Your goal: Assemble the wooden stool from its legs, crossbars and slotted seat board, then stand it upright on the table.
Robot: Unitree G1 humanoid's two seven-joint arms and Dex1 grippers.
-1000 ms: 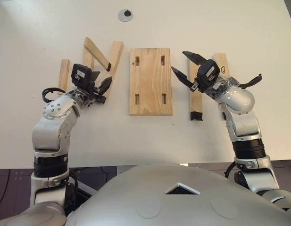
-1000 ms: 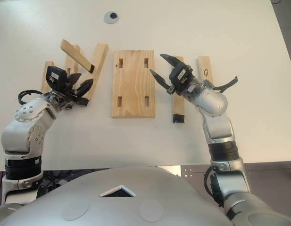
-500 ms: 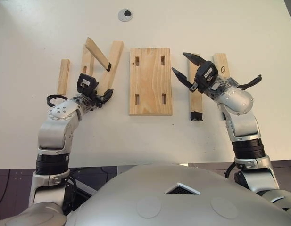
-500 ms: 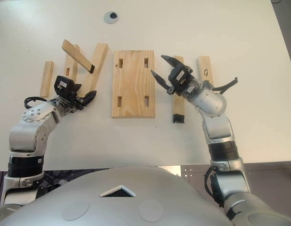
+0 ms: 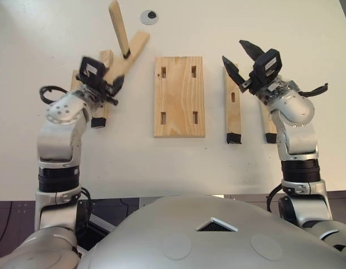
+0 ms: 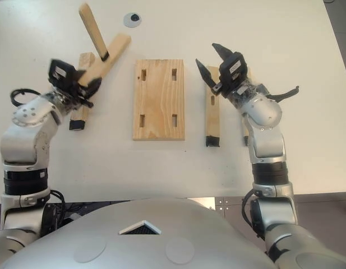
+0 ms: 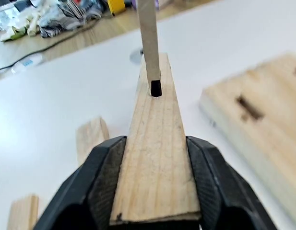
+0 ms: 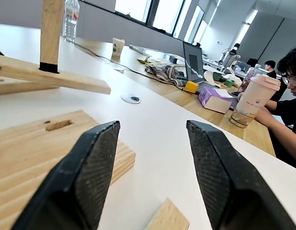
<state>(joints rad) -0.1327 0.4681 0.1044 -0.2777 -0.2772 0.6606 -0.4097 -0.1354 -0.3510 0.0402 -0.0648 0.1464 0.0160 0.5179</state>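
Where the white tabletop (image 5: 161,162) lies nearest the robot, the black-capped ends of two legs show. The slotted leg (image 5: 233,106) stretches from there to just under the right gripper (image 5: 233,50). A second leg (image 5: 269,126) lies beneath that gripper's arm, partly hidden.

Between the two grippers the seat board (image 5: 179,96) lies flat with four slots showing, apart from both. The right gripper hangs above the slotted leg's far end, its fingers spread wide.

The left gripper (image 5: 112,83) is pressed together on the near end of a third leg (image 5: 132,50), pinching its two long edges. This leg slants away from the gripper toward the far edge, and a crossbar (image 5: 119,25) stands out of the slot near its far end.

Under the left gripper a fourth leg (image 5: 101,106) lies flat, black cap nearest. A short wooden piece (image 7: 22,211) lies just beside it on the outer side.

Beyond the third leg's tip a round grey grommet (image 5: 150,17) sits in the tabletop. Farther off, a long desk (image 8: 212,115) carries a laptop (image 8: 195,57), a pink cup (image 8: 251,98) and a clear bottle (image 8: 71,19).
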